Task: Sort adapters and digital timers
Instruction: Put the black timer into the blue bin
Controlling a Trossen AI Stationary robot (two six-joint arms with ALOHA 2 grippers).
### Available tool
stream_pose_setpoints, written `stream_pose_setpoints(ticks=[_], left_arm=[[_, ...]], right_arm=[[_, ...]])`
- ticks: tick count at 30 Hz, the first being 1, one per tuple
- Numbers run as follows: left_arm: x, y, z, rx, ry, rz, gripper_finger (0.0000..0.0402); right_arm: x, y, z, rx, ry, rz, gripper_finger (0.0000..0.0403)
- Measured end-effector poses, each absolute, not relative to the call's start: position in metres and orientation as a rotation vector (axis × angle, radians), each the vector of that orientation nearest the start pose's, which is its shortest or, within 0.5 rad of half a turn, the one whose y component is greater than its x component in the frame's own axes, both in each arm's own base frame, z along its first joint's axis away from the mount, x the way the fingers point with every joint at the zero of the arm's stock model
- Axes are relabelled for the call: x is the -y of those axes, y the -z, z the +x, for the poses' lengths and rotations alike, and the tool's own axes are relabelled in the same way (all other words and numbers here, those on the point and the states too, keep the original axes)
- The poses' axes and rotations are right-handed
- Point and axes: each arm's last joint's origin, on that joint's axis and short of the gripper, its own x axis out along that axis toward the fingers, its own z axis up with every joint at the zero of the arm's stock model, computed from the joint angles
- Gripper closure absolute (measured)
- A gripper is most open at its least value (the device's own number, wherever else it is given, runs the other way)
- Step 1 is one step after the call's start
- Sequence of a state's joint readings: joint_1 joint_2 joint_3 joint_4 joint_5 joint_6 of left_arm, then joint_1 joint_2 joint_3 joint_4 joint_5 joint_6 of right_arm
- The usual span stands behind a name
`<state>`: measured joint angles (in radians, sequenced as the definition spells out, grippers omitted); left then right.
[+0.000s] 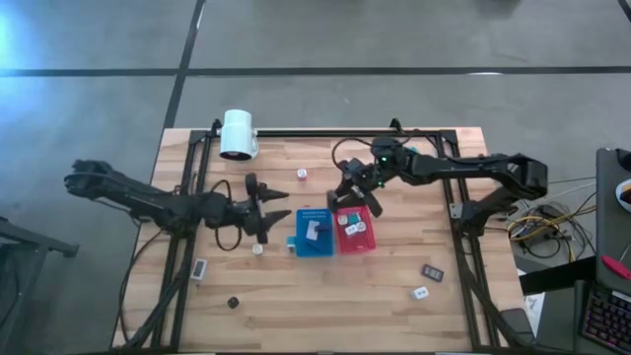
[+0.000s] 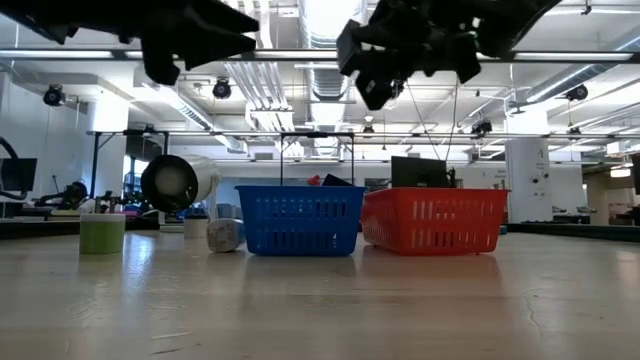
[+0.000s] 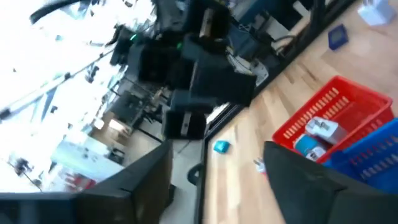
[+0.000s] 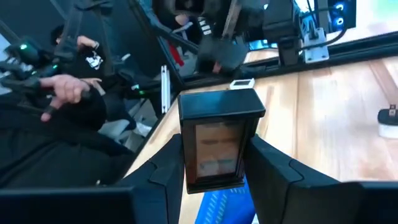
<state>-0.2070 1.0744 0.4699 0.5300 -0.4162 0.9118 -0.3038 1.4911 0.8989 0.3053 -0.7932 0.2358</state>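
Holding adapters (image 1: 355, 228), the red basket (image 1: 371, 243) adjoins the blue basket (image 1: 301, 247).

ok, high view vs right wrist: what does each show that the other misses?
High view only: the red basket, loose pieces on the table toward its front right, the white cylinder, and the left pincer open beside the blue basket. Right wrist only: a dark digital timer clamped between the right pincer fingers, plus a person's hand beyond the table. Both: the wooden table and the blue basket.
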Motion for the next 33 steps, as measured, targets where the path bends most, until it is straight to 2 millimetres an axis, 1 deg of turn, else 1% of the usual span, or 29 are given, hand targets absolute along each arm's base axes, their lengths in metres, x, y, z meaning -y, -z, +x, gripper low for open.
stream_pose_setpoints(ticks=[4,7,10,13,15,18,22,27,33], left_arm=[[0.038,-0.241,0.232,-0.180,-0.146,1.017,0.0096],[0.040,-0.243,0.241,-0.184,-0.140,1.017,0.0068],[0.042,-0.247,0.250,-0.183,-0.140,1.036,0.0048],[0.043,-0.247,0.258,-0.208,-0.147,1.093,0.0035],[0.043,-0.247,0.261,-0.234,-0.171,1.129,0.0029],[0.044,-0.247,0.265,-0.244,-0.179,1.150,0.0026],[0.044,-0.250,0.268,-0.245,-0.192,1.152,0.0026],[0.045,-0.253,0.272,-0.243,-0.199,1.124,0.0026],[0.045,-0.248,0.276,-0.260,-0.195,1.107,0.0028]], right_arm=[[0.080,-0.259,0.329,-0.301,-0.469,0.383,0.0274],[0.083,-0.263,0.342,-0.296,-0.512,0.381,0.0275],[0.084,-0.267,0.356,-0.288,-0.535,0.375,0.0277],[0.086,-0.270,0.370,-0.285,-0.575,0.380,0.0276],[0.086,-0.270,0.379,-0.288,-0.589,0.389,0.0276],[0.087,-0.269,0.387,-0.291,-0.594,0.390,0.0275],[0.087,-0.264,0.393,-0.301,-0.615,0.400,0.0275],[0.086,-0.266,0.395,-0.295,-0.622,0.394,0.0275],[0.081,-0.267,0.396,-0.294,-0.626,0.385,0.0274]])
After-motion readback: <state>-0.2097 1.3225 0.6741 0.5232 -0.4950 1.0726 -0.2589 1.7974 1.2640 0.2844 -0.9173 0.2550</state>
